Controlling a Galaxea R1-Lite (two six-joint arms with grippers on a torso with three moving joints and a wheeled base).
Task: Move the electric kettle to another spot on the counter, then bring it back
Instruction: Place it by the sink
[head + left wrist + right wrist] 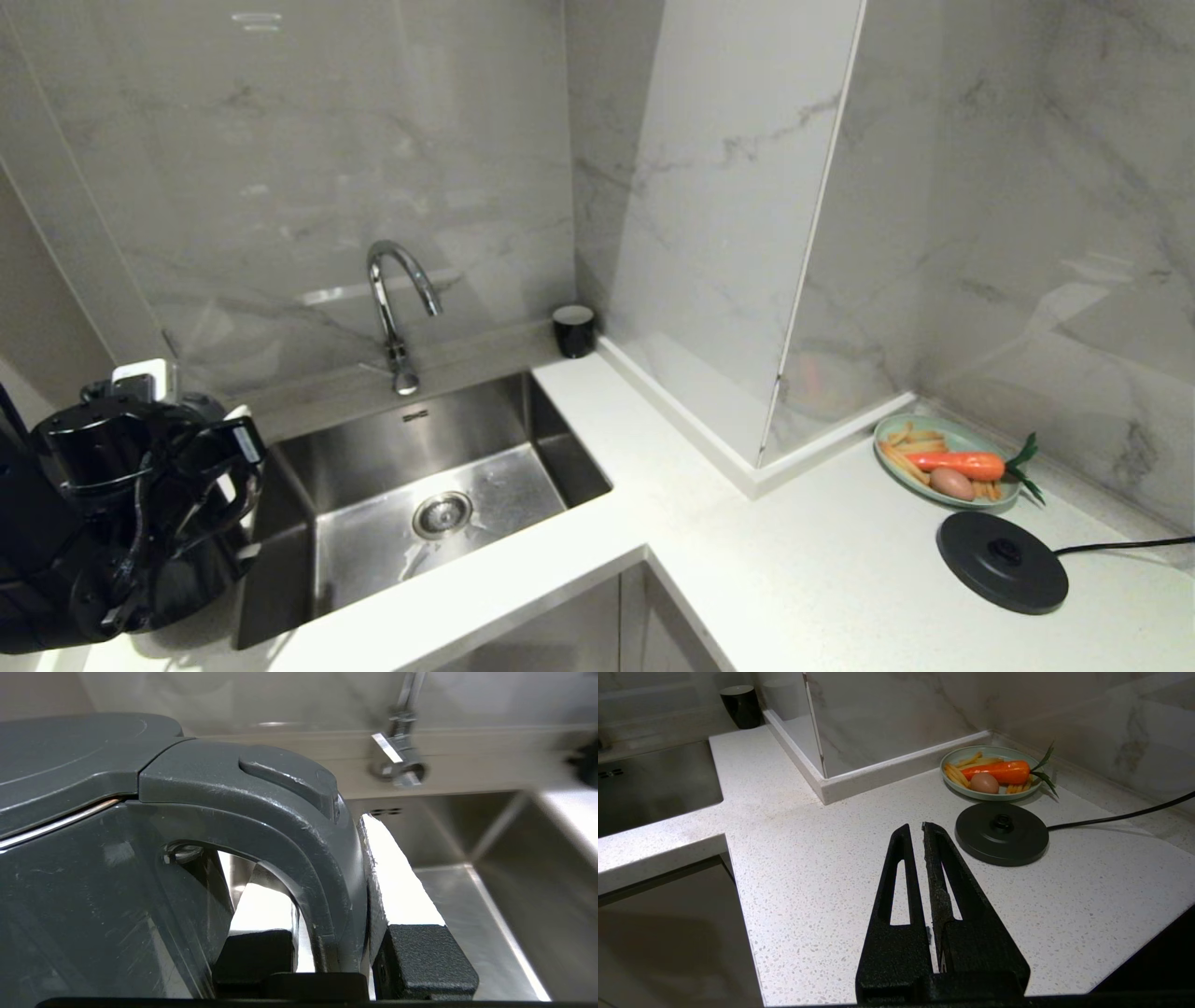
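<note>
I see the electric kettle (56, 523) at lower left of head view, cut off by frame edge, arm hiding most of it. Left gripper (334, 952) pinches its handle (322, 872). Can't tell if it touches the counter (822, 560). Right gripper (916, 833) pressed together, near base disc (1002, 833).

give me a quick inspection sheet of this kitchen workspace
surface: white speckled counter, wrapping around a steel sink
job's things: electric kettle at far left beside the sink, off its base disc
clutter: plate of carrot, egg and fries; black cup
grippers: left gripper shut on the kettle's handle; right gripper shut, empty, above the counter
cables: base cord runs off right
surroundings: marble walls, tap
</note>
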